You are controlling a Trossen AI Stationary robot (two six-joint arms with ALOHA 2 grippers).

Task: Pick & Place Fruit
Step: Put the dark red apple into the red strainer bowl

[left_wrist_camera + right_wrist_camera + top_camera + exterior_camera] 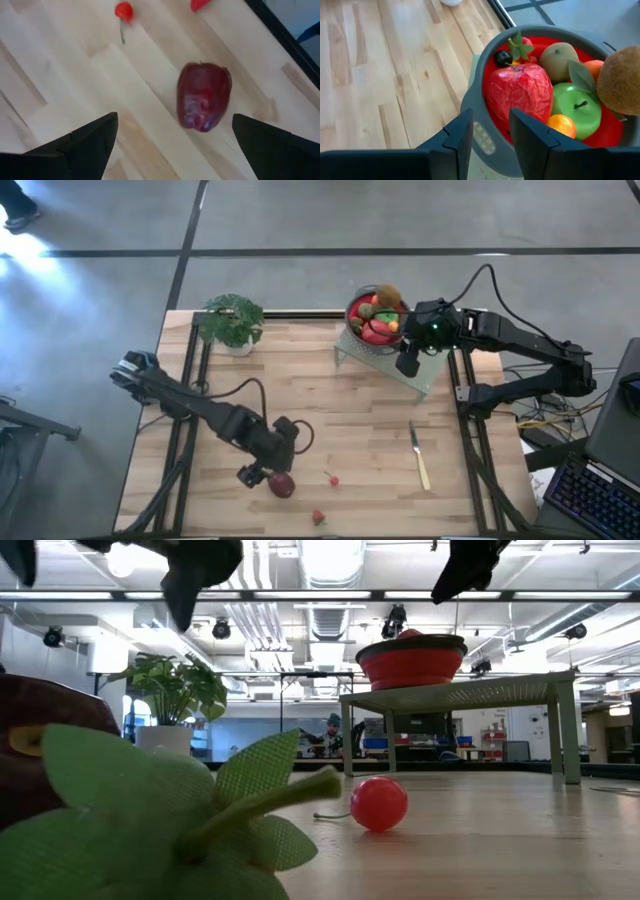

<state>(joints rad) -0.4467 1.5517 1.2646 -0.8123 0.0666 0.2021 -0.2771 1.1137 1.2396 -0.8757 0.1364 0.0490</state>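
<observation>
Strawberry sits closest to my front edge of the table, almost at the lip, its green cap filling the low view. Just behind it lies the maroon plum-like fruit, and I have the left gripper hanging over it with fingers spread wide and nothing between them; in the left wrist view the fruit lies on bare wood between the two tips, untouched. A small red cherry rests a little to the right of the plum, apart from both. Right of that, the knife lies lengthwise near the right edge, with open board all around it.

Across the middle I see clear planks from side to side, plenty of room to travel. At the far left corner stands the potted plant. Far right, a small raised stand carries the red bowl, holding the red apple, green apple, kiwis and small orange ones. My right gripper hovers at the bowl's near rim, fingers narrowly parted and holding nothing, its tips at the grey rim, one of them over the bowl's inside.
</observation>
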